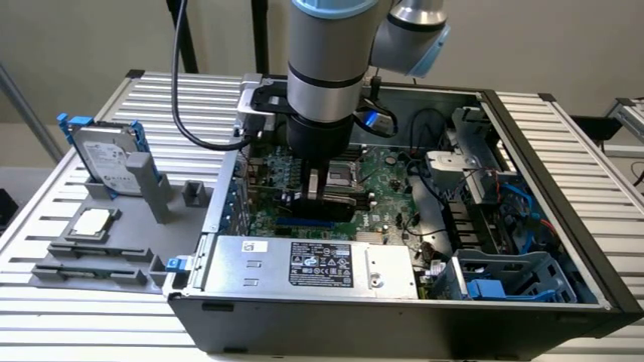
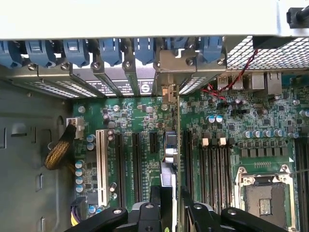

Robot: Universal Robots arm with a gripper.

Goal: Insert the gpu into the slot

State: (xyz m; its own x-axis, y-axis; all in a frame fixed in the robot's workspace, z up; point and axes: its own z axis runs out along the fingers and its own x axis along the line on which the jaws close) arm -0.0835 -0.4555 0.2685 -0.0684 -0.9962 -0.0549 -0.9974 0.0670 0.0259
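Slatted metal bench (image 1: 90, 317) carries an open computer case (image 1: 403, 332). Inside, the gripper (image 1: 327, 190) has its fingers clamped on the gpu (image 1: 337, 205), poised on edge over the slot (image 1: 300, 223) beside the power supply (image 1: 312, 264). Any tilt could jam its connector against the slot's rim.

We are seeing the arm (image 1: 322, 45) cut off by the exterior view's upper edge. The end effector (image 1: 326, 197), clamping the gpu (image 1: 357, 207), is covering most of the slot (image 1: 301, 224). The power-supply label (image 1: 320, 264) is proving too small to read. In the wrist view, the fingers (image 2: 155, 205) are running off the edge.
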